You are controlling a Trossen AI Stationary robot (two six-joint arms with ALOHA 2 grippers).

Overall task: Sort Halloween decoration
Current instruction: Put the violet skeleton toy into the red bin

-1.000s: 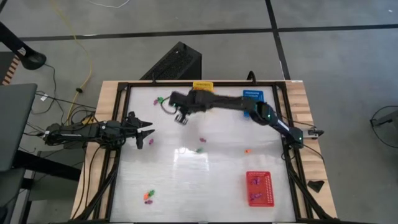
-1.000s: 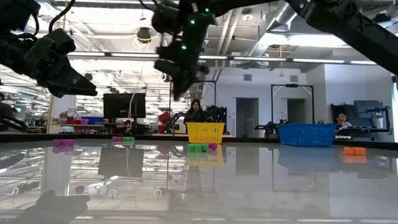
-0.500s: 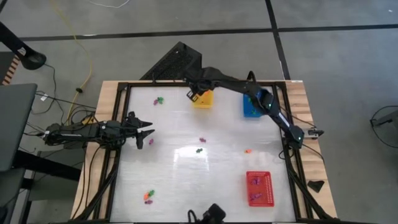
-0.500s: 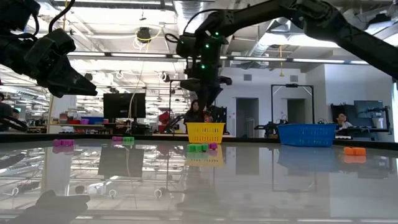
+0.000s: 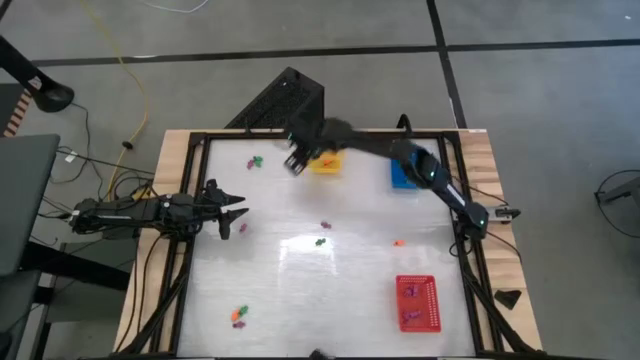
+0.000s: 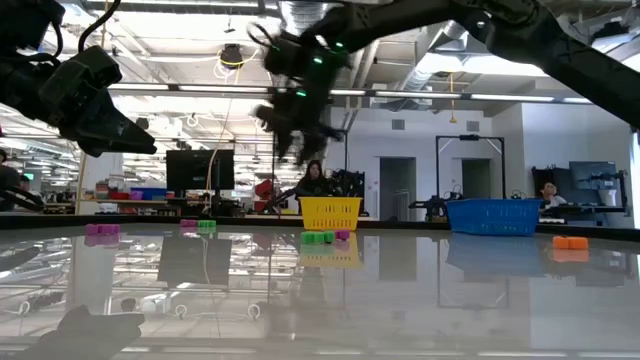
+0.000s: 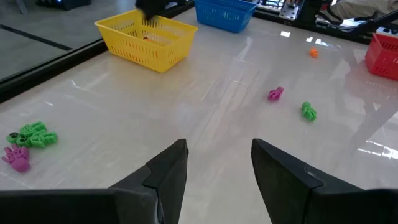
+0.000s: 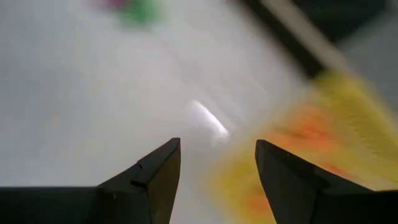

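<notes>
The Halloween decoration lies scattered on the white table: a green and purple pair (image 5: 255, 161) at the far left, a purple one (image 5: 325, 226) and a green one (image 5: 320, 241) mid-table, an orange one (image 5: 398, 242), and a small cluster (image 5: 238, 316) near the front. My right gripper (image 5: 296, 161) hangs open in the air just left of the yellow basket (image 5: 327, 163); nothing is between its fingers (image 8: 155, 174). The basket holds something orange (image 8: 308, 134). My left gripper (image 5: 238, 208) waits open at the table's left, above a purple trinket (image 5: 242, 228).
A blue basket (image 5: 403, 172) stands at the far edge right of the yellow one. A red basket (image 5: 416, 302) with purple pieces sits near the front right. A black frame (image 5: 190, 250) rims the table. People (image 6: 315, 180) are in the room beyond.
My right gripper has swung from above the mid-table toward the far edge, passed over the yellow basket, and then gone a little toward the table's left, where it now hangs beside the basket. The left arm has kept still.
</notes>
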